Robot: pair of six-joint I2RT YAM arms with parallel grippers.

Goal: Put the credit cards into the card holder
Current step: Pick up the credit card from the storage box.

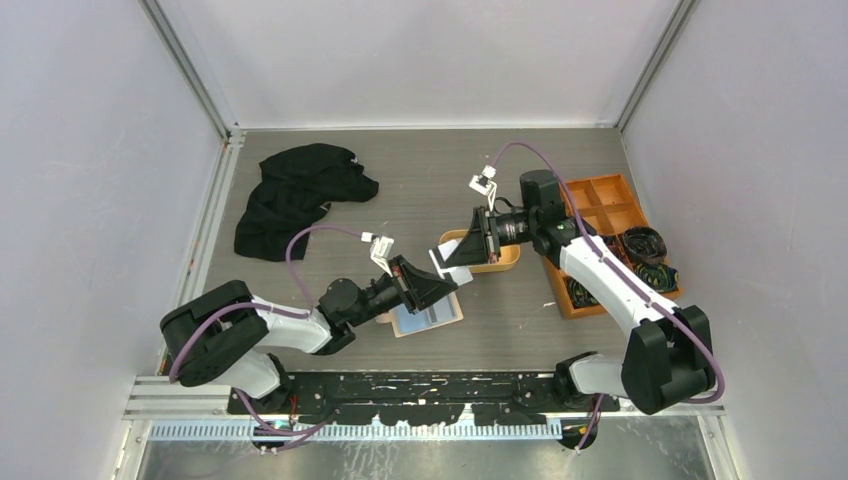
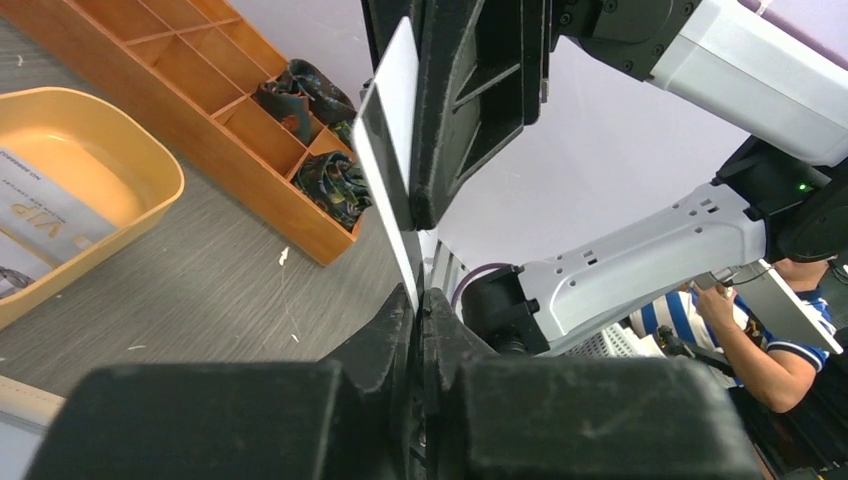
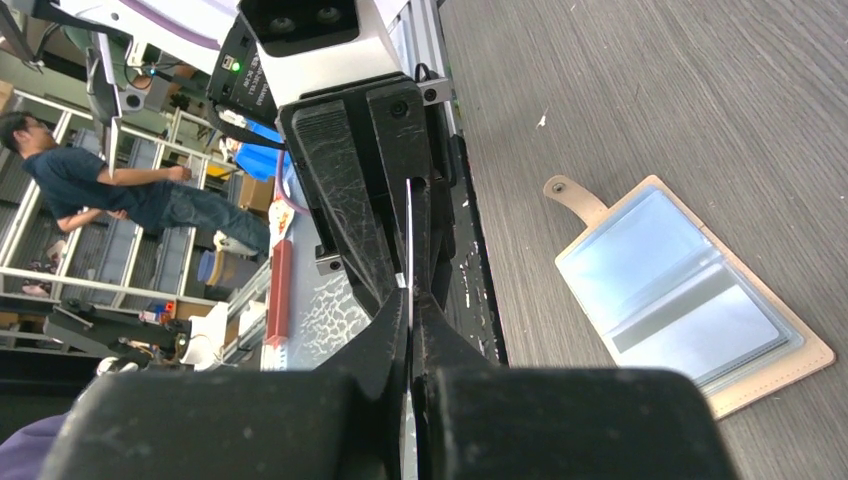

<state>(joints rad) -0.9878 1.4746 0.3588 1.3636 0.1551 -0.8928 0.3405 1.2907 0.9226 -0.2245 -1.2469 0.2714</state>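
Reaching toward each other, left gripper and right gripper both pinch one thin white card. Beige leather-like wallet lies open flat, blue-grey pockets up.

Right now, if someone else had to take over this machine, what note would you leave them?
Left tool: shut on one credit card, held in the air.
Right tool: shut on the same card's other end; it looks like a handover.
Card holder: lying open on the table beneath the left arm, pockets up, no card clearly in them.
Orange tray: at least another card lies in it.
Done: one card lifted.
Left: one tool lets go, the card goes into a pocket, then the rest.
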